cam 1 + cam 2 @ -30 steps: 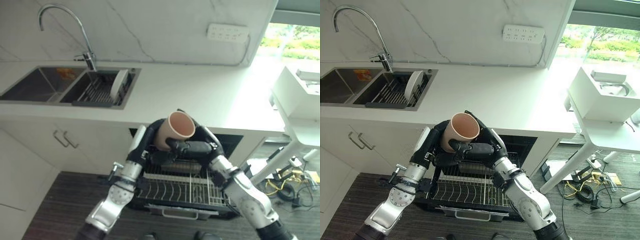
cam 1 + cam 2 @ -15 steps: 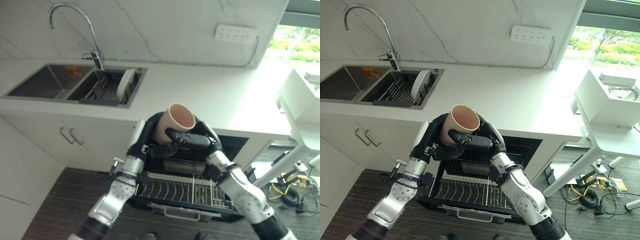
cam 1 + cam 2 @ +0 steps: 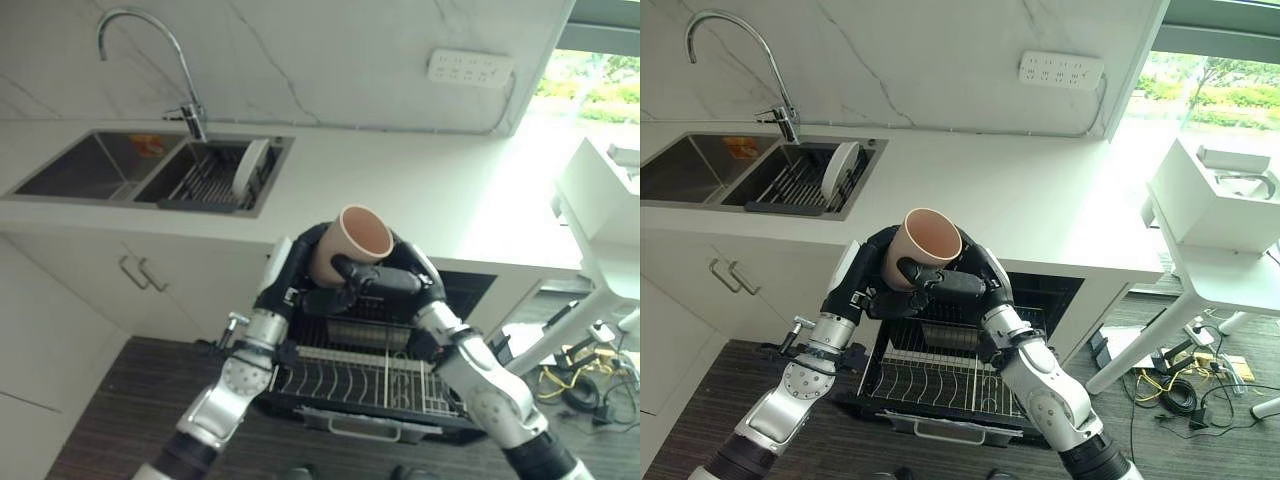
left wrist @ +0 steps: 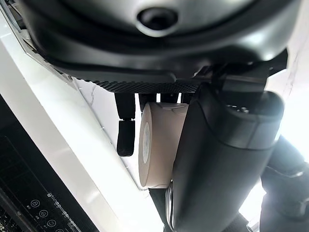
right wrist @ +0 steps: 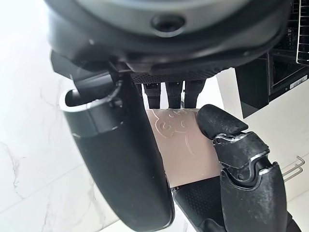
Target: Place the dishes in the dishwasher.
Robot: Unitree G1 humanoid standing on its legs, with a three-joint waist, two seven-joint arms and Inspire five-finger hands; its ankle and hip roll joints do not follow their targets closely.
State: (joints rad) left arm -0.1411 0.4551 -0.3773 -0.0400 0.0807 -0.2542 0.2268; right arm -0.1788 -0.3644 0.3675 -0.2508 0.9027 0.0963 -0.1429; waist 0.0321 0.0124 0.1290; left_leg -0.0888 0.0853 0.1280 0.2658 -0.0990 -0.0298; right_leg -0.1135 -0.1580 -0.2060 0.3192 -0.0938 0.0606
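Observation:
A beige cup [image 3: 347,247] with a pink inside is held in the air above the pulled-out dishwasher rack [image 3: 350,377], its mouth facing up and towards me. My left hand [image 3: 300,272] curls round its left side and base, and my right hand [image 3: 385,281] wraps it from the right with the thumb across its front. The cup's wall [image 5: 186,145] shows between the right hand's fingers and thumb, and its base [image 4: 153,145] shows between the left hand's. A white plate [image 3: 245,166] stands on edge in the sink rack [image 3: 200,180].
The white counter [image 3: 420,195] runs across, with a double sink [image 3: 80,165] and a tap [image 3: 150,55] at the left. A cupboard door with handles [image 3: 145,273] sits beside the dishwasher. A white table [image 3: 600,200] stands at the right.
The camera view shifted slightly left over the second. The cup stays held between both hands above the rack, with hardly any move in the last half second.

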